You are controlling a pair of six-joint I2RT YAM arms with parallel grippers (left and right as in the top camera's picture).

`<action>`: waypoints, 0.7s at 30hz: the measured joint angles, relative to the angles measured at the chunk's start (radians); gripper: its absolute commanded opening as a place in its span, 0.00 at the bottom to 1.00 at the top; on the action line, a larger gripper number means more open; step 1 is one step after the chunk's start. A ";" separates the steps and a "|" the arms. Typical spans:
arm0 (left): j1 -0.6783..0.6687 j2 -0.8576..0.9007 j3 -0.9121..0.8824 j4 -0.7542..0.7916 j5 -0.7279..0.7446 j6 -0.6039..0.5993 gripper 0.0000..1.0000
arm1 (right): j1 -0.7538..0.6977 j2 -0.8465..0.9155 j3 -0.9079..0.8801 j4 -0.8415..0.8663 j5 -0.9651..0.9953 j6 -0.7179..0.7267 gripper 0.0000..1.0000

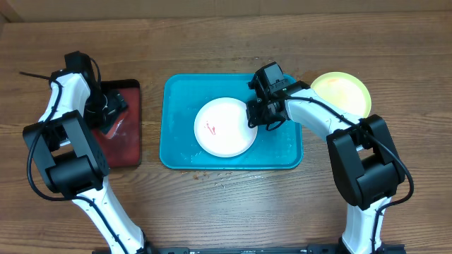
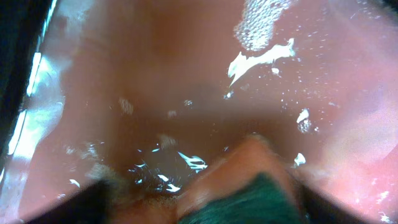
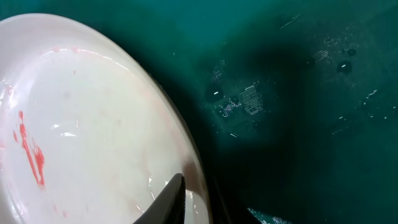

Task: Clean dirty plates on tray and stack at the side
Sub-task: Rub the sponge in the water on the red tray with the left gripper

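While right claw (image 1: 254,115) pinches white plate (image 1: 222,130) rim — tray (image 1: 286,156) bare rightward | left claw (image 1: 113,106): grip unclear

My right gripper (image 1: 257,118) covers the right rim of the white plate (image 1: 222,128), so I cannot tell whether my fingers close on it. My wrist view cuts the plate off, showing two dark fingertips (image 3: 171,196). Left of the plate, my left gripper (image 1: 108,111) hides its fingers, its camera blurred, with a green shape (image 2: 261,200) I cannot name.
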 measured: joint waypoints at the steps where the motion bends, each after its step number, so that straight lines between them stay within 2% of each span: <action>1: 0.000 0.000 0.000 -0.002 0.000 0.005 0.19 | 0.000 0.000 0.000 0.001 0.000 0.000 0.17; 2: -0.002 0.000 0.000 -0.008 0.000 0.011 0.06 | 0.000 0.000 0.000 0.001 -0.002 0.000 0.17; 6: -0.002 0.000 0.000 -0.027 0.007 0.020 0.04 | 0.000 0.000 0.000 0.003 -0.004 0.000 0.17; 7: -0.002 0.000 0.000 -0.028 0.008 0.020 0.10 | 0.000 0.000 0.000 0.004 -0.005 0.000 0.17; 8: -0.002 0.000 0.000 -0.028 0.008 0.019 0.32 | 0.000 0.000 0.000 0.004 -0.005 0.000 0.17; 9: -0.002 0.000 0.000 -0.029 0.008 0.022 0.89 | 0.000 0.000 0.000 0.004 -0.006 0.000 0.17; 10: -0.002 0.000 0.000 -0.033 0.006 0.021 1.00 | 0.000 0.000 0.000 0.004 -0.006 0.000 0.17; 21: 0.005 -0.001 0.002 -0.142 0.016 0.019 0.99 | 0.000 0.000 -0.001 0.006 -0.006 0.000 0.18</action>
